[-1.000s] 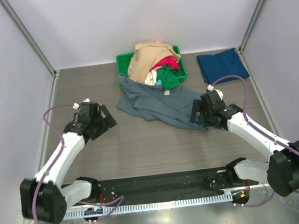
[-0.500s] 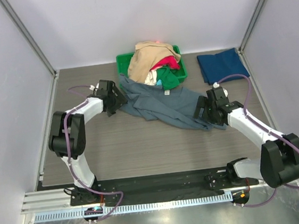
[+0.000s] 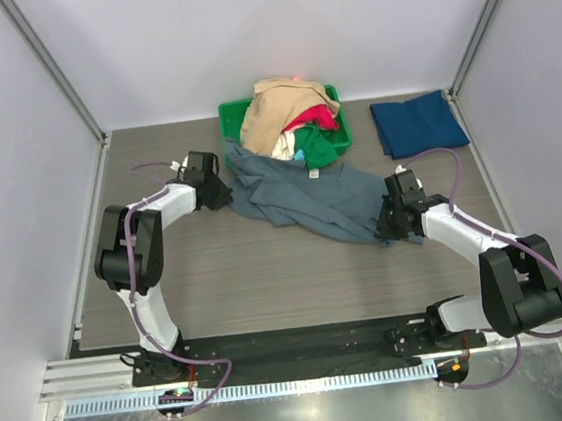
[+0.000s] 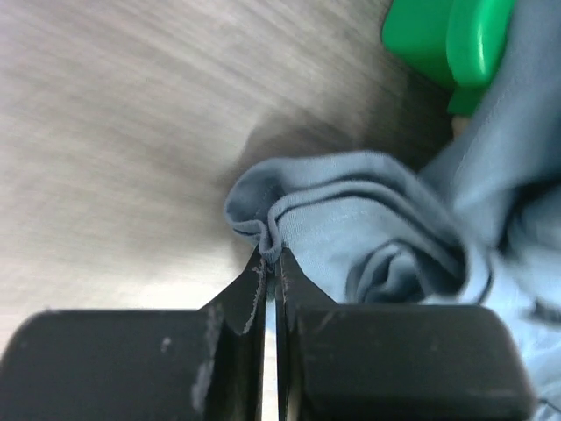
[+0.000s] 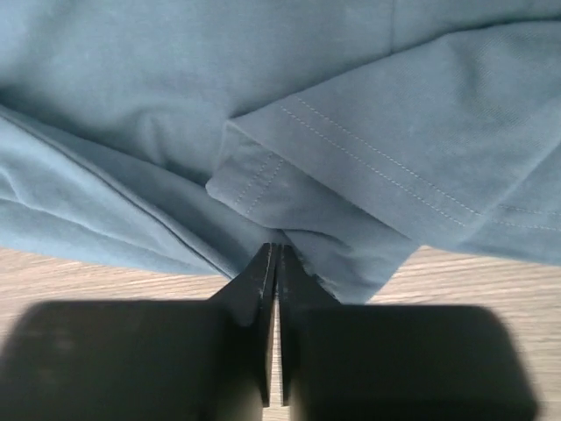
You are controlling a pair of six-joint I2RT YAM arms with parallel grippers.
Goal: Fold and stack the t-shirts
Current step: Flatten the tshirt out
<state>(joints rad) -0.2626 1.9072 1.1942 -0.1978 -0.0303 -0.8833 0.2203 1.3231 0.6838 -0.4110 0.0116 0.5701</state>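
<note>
From the top view, the slate grey-blue t-shirt [image 3: 305, 200] lies crumpled and spread on the table [image 3: 218, 277] just in front of the green bin [image 3: 345, 135], with one edge draped up against the bin's near wall. The bin holds a heap of unfolded tees: a tan one [image 3: 280, 105] on top, a red one [image 3: 318, 118], a green one [image 3: 317, 149] and a bit of white [image 3: 283, 148]. Only the dark navy-teal t-shirt [image 3: 416, 123] looks finished, lying flat as a tidy rectangle at the far right, well apart from the rest. I judge the task to be at an early stage: one shirt is set down as the start of a stack, one is being laid out, and the whole heap is left to do. The left gripper [image 3: 217, 193] sits at the grey-blue shirt's left edge and the right gripper [image 3: 387, 223] at its near right corner. In the left wrist view the left gripper's jaws are pressed together on a bunched ridge of the grey-blue cloth, with bare table beyond it and a corner of the green bin at the upper right. In the right wrist view the right gripper's jaws are likewise closed to a thin slit, pinching the shirt's edge beside a stitched hem, with wood showing underneath. With both corners held, the shirt looks ready to be pulled out flat before any fold.
</note>
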